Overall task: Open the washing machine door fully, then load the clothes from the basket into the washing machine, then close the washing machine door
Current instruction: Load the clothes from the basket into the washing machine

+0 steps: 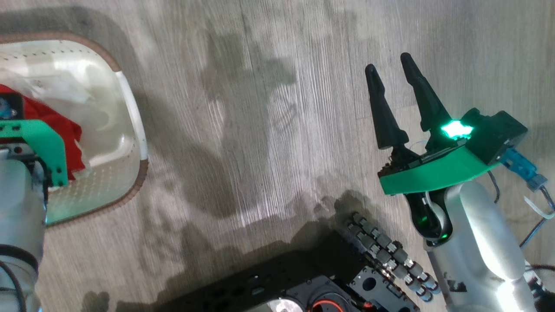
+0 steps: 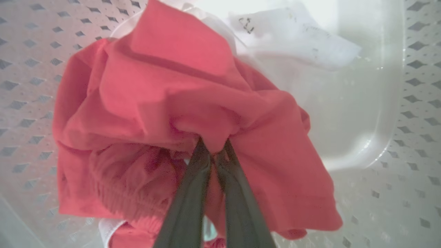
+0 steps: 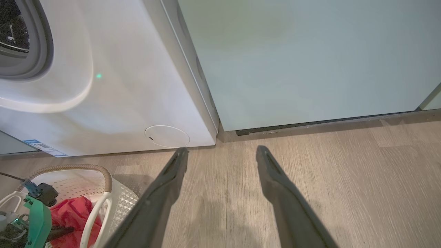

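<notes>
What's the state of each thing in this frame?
Left gripper: shut on clothes.
Right gripper: open, empty, over floor.
Clothes: bunched in basket, one fold pinched.
Basket: upright on floor, loaded.
Washing machine: drum mouth uncovered.
Flap: shut.

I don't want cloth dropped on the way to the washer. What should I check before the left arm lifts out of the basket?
1. Left gripper hold: jaws shut on a fold of the clothes. Ok.
2. Whole red bundle caught: one fold is pinched and the rest is bunched loose inside the basket. Cannot tell.
3. Washing machine mouth: grey seal and drum exposed. Ok.
4. Right gripper: jaws open, holding nothing, above the floor, apart from the basket. Ok.
5. Floor between basket and washing machine: bare wood in the right wrist view. Ok.
</notes>
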You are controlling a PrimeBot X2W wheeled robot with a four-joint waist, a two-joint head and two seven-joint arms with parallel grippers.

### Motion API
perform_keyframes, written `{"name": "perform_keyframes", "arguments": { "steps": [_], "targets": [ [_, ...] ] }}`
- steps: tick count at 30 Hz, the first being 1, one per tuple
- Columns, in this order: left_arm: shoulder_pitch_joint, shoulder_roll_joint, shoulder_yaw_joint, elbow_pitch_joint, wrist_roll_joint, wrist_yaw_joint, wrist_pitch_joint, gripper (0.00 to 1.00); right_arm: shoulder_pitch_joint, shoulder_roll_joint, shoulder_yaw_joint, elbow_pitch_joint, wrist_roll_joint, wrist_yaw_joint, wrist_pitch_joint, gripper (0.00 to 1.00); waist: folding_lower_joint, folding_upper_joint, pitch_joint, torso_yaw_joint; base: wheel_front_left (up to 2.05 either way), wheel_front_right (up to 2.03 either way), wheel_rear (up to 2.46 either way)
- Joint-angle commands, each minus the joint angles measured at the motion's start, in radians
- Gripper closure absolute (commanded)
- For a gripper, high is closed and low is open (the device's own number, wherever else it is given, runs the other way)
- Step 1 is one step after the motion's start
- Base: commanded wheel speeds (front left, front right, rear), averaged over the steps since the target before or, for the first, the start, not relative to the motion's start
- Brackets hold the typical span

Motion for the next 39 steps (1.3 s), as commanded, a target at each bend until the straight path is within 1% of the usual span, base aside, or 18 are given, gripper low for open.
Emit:
{"name": "perform_keyframes", "arguments": {
  "steps": [1,7,16,20,26,29,34,39],
  "targets": [
    [0.045,0.028,0.015,-0.002,-0.008,-0.001,-0.015,1.0,0.021,0.001,0.011,-0.019,-0.011,0.0,-0.009,0.0,0.0,-0.0001,-0.021,0.006,0.0,0.0,0.0],
    [0.069,0.009,0.011,-0.003,-0.02,0.005,-0.093,1.0,0.02,0.001,0.003,-0.005,-0.021,0.0,-0.009,0.0,0.0,-0.0001,-0.102,0.019,0.0,0.0,0.0],
    [0.143,-0.025,0.005,-0.002,-0.041,0.002,-0.216,1.0,0.042,0.001,-0.013,0.026,-0.041,0.0,-0.009,0.0,0.0,-0.0001,-0.266,0.043,0.0,0.0,0.0],
    [0.174,-0.038,-0.002,-0.003,-0.043,0.007,-0.276,1.0,0.057,0.001,-0.019,0.038,-0.052,0.0,-0.009,0.0,0.0,-0.0001,-0.339,0.057,0.0,0.0,0.0],
    [0.22,-0.059,-0.001,-0.053,-0.055,0.013,-0.323,1.0,0.08,0.001,-0.029,0.058,-0.068,0.0,-0.009,0.0,0.0,-0.0001,-0.436,0.087,0.0,0.0,0.0],
    [0.255,-0.062,-0.002,-0.142,-0.05,0.027,-0.326,1.0,0.092,0.001,-0.035,0.066,-0.075,0.0,-0.009,0.0,0.0,-0.0001,-0.478,0.106,0.0,0.0,0.0],
    [0.354,-0.067,0.023,-0.385,-0.039,0.07,-0.327,1.0,0.108,0.001,-0.04,0.079,-0.083,0.0,-0.009,0.0,0.0,-0.0001,-0.541,0.135,0.0,0.0,0.0],
    [0.462,-0.078,0.063,-0.61,-0.018,0.099,-0.327,1.0,0.127,0.001,-0.044,0.09,-0.089,0.0,-0.009,0.0,0.0,-0.0001,-0.599,0.157,0.0,0.0,0.0]
  ]
}}
